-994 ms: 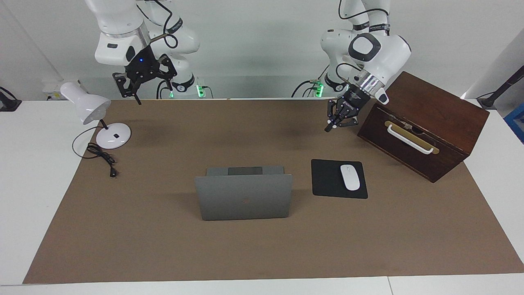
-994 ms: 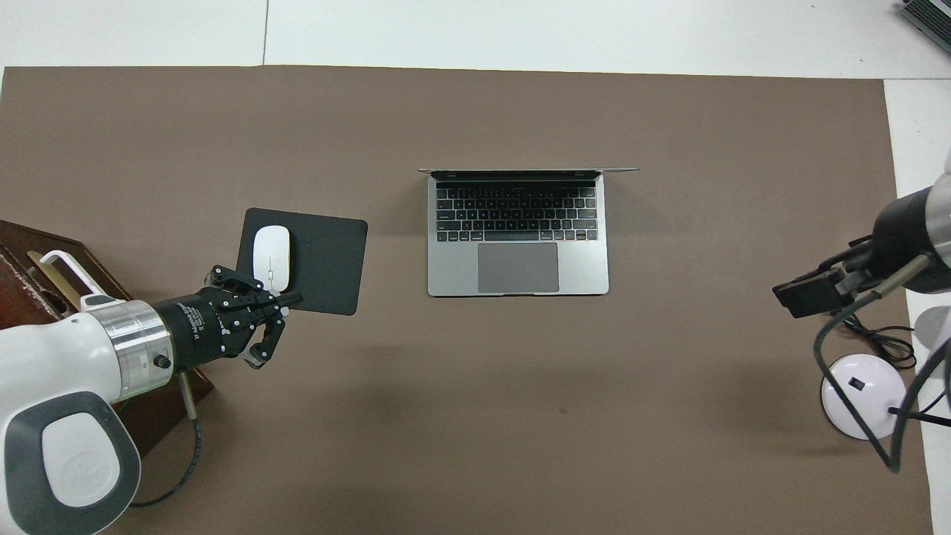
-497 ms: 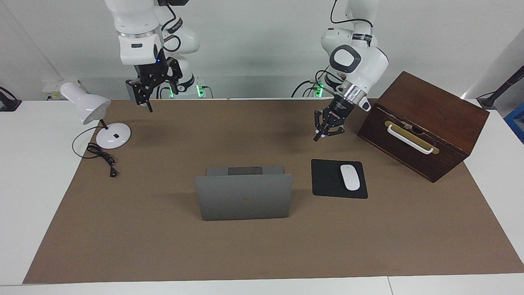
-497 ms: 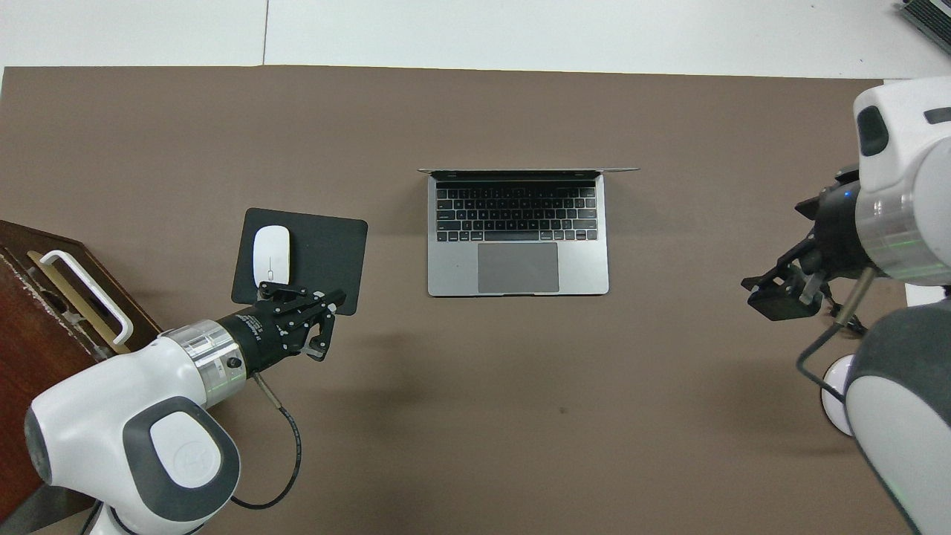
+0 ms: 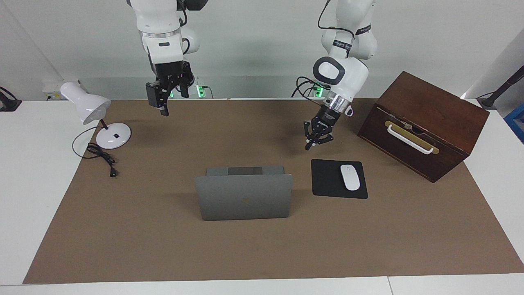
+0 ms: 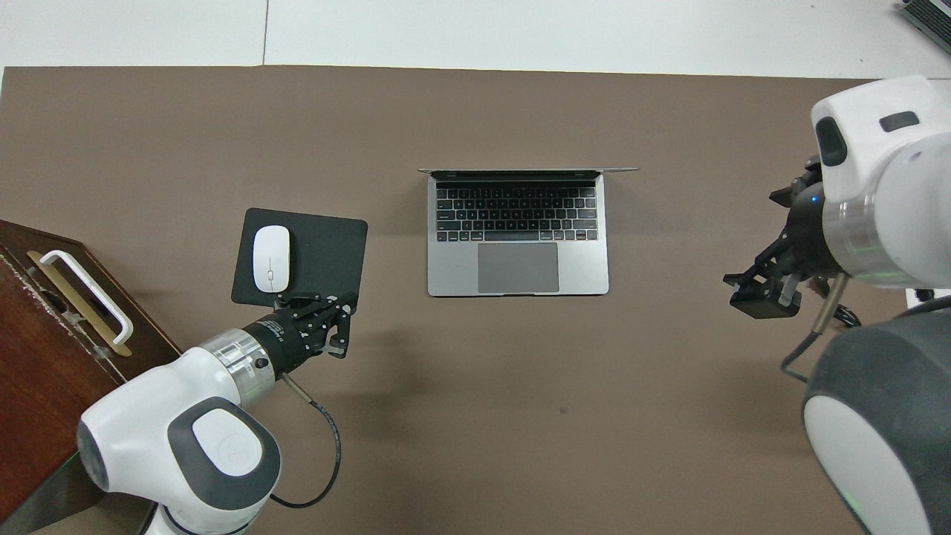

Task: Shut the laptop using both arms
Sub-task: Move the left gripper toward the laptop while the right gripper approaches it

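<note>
Bring fingertips-together left end effector point(image 5: 310, 146) and spread-wide right end effector point(image 5: 163, 102), both up in air, evenly onto upright lid of open laptop point(image 5: 244, 196) at mid-surface, then press down gently together.

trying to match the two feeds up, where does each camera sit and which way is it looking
Facing view: high across the table, facing the robots; shows the laptop lid's back, both arm columns, left gripper above the mat near the mouse pad, right gripper raised near the lamp.
Overhead view: high above the robots' end, looking steeply down; shows the keyboard and both forearms entering from the bottom corners.
Shared: laptop, mouse pad, wooden box, both grippers, mirrored by half a turn.
</note>
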Available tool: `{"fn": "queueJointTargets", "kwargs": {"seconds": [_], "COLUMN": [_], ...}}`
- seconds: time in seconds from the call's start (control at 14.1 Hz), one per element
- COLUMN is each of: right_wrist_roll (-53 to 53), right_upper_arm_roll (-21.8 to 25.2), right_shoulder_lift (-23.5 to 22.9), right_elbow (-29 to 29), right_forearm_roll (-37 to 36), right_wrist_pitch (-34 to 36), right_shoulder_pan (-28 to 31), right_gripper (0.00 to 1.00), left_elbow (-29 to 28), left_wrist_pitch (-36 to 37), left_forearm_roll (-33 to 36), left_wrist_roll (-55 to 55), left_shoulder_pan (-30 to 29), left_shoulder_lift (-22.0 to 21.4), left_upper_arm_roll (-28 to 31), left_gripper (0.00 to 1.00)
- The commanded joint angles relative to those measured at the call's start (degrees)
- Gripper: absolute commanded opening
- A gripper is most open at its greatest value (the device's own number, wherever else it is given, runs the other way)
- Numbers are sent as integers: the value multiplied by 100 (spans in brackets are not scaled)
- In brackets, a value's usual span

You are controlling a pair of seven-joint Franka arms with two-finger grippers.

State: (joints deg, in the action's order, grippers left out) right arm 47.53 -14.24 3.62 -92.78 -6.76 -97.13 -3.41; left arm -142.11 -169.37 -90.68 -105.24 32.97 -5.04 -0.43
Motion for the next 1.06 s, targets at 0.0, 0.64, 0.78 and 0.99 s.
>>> {"fn": "queueJointTargets", "kwargs": {"seconds": [0.0,0.64,0.78,0.99], "right_wrist_roll": [152,143,143,143], "right_upper_arm_roll": [-123,-123,-123,-123], "right_shoulder_lift": [226,525,569,771], "right_elbow": [-354,-988,-1145,-1584], "right_forearm_roll": [-168,-177,-203,-256], "right_wrist_pitch": [-219,-711,-851,-1246], "right_shoulder_pan": [51,-159,-282,-440], "right_gripper": [100,100,100,100], "left_elbow": [149,1176,1396,1782], "left_wrist_pitch": [-149,-1151,-1160,-1160], "left_forearm_roll": [-502,-776,-776,-776], "left_wrist_roll": [-6,-6,-6,-6], "left_shoulder_pan": [139,1044,1044,1027], "left_shoulder_lift": [205,1381,1540,1830], "left_upper_arm_roll": [52,26,26,26], "left_gripper": [0,0,0,0]}}
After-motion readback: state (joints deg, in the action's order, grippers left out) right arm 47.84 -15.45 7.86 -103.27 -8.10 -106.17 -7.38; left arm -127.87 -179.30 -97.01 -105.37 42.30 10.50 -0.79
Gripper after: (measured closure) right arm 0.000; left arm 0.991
